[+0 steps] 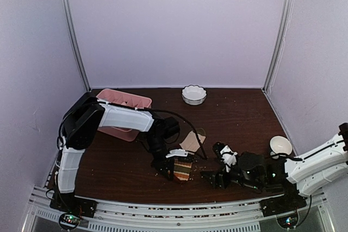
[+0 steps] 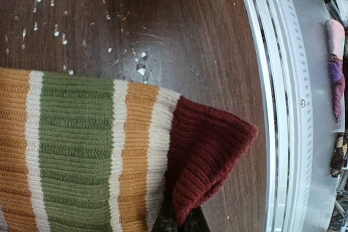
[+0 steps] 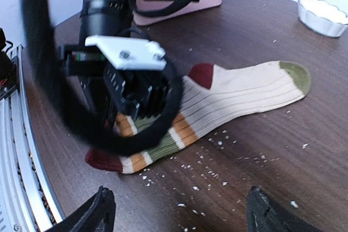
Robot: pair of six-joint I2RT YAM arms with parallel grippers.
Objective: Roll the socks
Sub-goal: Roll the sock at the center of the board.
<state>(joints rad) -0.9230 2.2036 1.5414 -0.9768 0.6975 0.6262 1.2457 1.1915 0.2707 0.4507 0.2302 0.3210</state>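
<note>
Left gripper (image 2: 179,224) is down by the near edge, jaws pressed together on the maroon cuff band of the striped sock (image 3: 239,93). The sock lies flat on the dark table (image 3: 315,150) between the arms: cream ribbed foot, maroon heel, green toe, orange-green stripes. Soft, light, floppy knit, I'd say, best pinched at cuff or toe. Right gripper (image 3: 179,213) hovers close, fingers spread wide, empty.

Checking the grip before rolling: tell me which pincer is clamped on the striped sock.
The left pincer, closed on the striped sock at its dark-red cuff; the right pincer stands open, holding nothing.
</note>
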